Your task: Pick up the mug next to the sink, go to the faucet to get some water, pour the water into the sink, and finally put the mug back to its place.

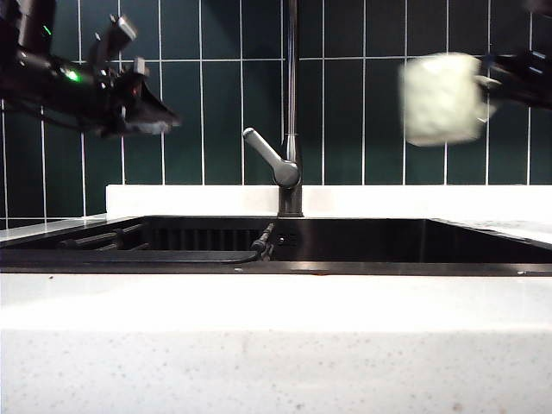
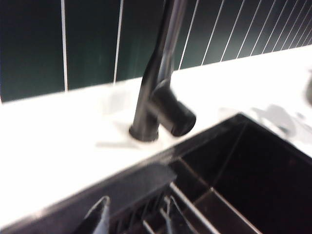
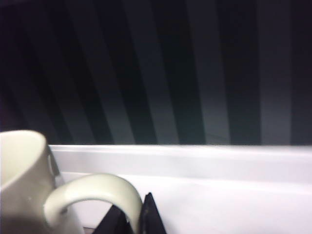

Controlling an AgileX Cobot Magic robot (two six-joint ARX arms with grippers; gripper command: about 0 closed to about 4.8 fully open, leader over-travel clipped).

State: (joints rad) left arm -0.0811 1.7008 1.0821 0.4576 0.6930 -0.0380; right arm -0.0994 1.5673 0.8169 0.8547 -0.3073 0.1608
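Note:
The cream dimpled mug hangs in the air at the upper right, well above the counter and to the right of the faucet. My right gripper is shut on its loop handle; in the right wrist view the two dark fingers of that gripper pinch the handle. My left gripper hovers at the upper left, level with the faucet's grey lever and apart from it. It is open over the sink's back edge, empty, near the faucet base. The black sink lies below.
A dark ribbed rack lies in the sink's left part, also seen as bars. A small dark fitting sits below the faucet. A dark green tiled wall rises behind a white ledge. The white speckled counter fronts the sink.

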